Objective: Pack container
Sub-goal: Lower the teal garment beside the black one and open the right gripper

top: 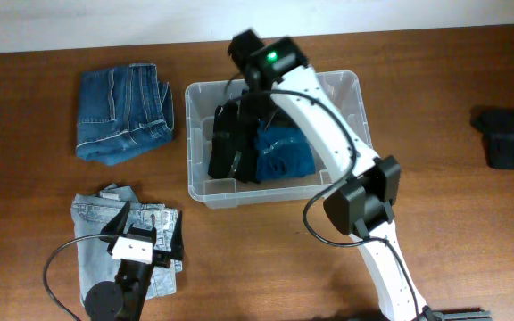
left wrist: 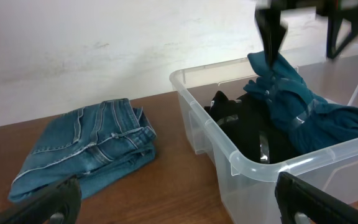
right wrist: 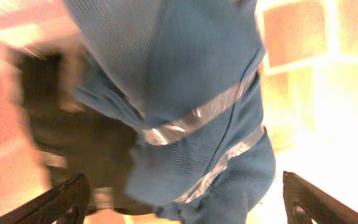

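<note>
The right tool (right wrist: 197,202) is hanging over the container (top: 239,198), its jaws standing wide apart and gripping nothing. One finger (left wrist: 270,34) appears to be touching the raised peak of the teal garment (right wrist: 185,81), which is lying inside the container beside black clothes (top: 230,147). The container is sitting mid-table (top: 418,89). The left tool (left wrist: 179,208) is spread fully and empty, hovering over light jeans (top: 96,218) left of the container, nearer the robot. Folded blue jeans (top: 123,111) are lying just left of the container.
</note>
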`<state>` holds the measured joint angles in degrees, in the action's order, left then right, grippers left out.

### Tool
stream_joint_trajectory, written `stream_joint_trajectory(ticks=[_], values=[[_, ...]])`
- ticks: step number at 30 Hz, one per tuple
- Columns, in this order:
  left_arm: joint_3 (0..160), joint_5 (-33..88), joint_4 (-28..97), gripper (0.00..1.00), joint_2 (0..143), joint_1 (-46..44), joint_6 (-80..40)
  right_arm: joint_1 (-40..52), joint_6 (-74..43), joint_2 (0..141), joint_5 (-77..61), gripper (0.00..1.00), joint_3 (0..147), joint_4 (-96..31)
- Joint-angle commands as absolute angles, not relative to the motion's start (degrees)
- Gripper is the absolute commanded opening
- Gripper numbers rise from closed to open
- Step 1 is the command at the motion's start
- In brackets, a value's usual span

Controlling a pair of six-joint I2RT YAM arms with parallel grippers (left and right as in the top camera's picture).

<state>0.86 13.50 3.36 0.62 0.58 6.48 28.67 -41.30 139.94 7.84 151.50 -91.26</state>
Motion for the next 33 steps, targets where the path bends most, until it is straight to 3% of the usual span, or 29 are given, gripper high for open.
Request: stream_joint_trajectory(ticks=[1,4,7,11,23,33], values=[[0.51,13.76,3.42,0.99,0.30,0.91,7.40,27.99,-39.42,139.85,9.13,0.84,158.69,-91.48],[0.51,13.78,3.42,0.99,0.30,0.91,7.40,28.01,-39.18,139.87,9.89,0.61,159.81,-89.89],[0.51,13.78,3.42,0.99,0.30,0.91,7.40,28.01,-39.20,140.03,9.91,0.29,157.97,-87.18],[0.51,13.78,3.42,0.99,0.30,0.91,7.40,27.99,-38.96,140.03,10.17,0.07,153.86,-82.98],[0.51,13.78,3.42,0.99,0.30,0.91,7.40,27.44,-36.18,140.03,12.53,0.04,140.22,-71.57],[0.51,13.78,3.42,0.99,0.30,0.91,7.40,25.89,-35.64,139.96,12.53,0.04,131.85,-70.83]])
